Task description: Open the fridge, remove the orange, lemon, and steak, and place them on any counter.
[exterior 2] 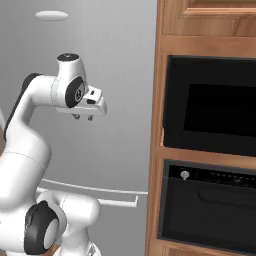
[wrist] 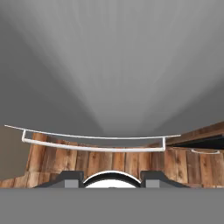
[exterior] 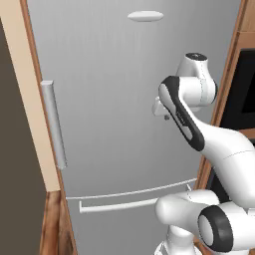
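The silver-grey fridge [exterior: 124, 99] stands shut in front of me, its long vertical bar handle [exterior: 54, 124] at the door's left edge. A horizontal drawer handle [exterior: 124, 204] runs across the bottom, and the same drawer handle [wrist: 92, 148] appears in the hand view. My gripper [exterior 2: 83, 118] hangs in front of the door's middle, well right of the bar handle, pointing down. Its fingertips stand apart with nothing between them, so the gripper [wrist: 112, 178] is open. The orange, lemon and steak are hidden behind the shut door. The counter is out of view.
Right of the fridge a wooden cabinet column holds a black built-in oven [exterior 2: 210, 105] with a second black appliance [exterior 2: 210, 205] below it. A beige side panel [exterior: 30, 99] borders the fridge on the left. Wooden floor [wrist: 122, 162] lies below.
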Available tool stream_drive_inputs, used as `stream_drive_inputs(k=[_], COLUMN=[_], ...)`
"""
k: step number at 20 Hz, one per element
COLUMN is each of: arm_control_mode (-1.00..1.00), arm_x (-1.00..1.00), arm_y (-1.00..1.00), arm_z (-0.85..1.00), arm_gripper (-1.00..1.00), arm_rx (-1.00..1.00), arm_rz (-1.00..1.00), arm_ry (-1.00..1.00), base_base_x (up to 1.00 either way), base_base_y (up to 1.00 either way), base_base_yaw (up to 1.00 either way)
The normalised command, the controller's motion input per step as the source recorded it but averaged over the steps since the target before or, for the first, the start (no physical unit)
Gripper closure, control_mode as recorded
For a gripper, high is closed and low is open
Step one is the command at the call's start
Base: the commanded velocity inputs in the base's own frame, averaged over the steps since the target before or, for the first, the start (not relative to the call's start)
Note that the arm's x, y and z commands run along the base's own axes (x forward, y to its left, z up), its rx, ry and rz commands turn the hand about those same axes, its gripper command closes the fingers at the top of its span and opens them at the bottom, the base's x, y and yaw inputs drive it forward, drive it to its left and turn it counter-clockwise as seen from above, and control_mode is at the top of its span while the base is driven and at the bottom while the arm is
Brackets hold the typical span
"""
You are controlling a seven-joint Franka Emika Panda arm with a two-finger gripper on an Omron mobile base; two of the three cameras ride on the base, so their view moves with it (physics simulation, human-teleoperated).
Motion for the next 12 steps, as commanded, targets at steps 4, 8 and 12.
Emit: stream_drive_inputs(k=[4,8,12], arm_control_mode=[1.00,1.00,1.00], arm_x=[-0.02,0.00,0.00], arm_y=[0.00,0.00,0.00], arm_z=[0.00,0.00,0.00], arm_gripper=[-1.00,-1.00,-1.00], arm_rx=[0.00,0.00,0.00], arm_rz=[0.00,0.00,0.00], arm_ry=[0.00,0.00,0.00], base_base_x=[-0.23,-0.49,-0.49], base_base_y=[0.19,0.96,1.00], base_base_yaw=[-0.03,-0.24,-0.37])
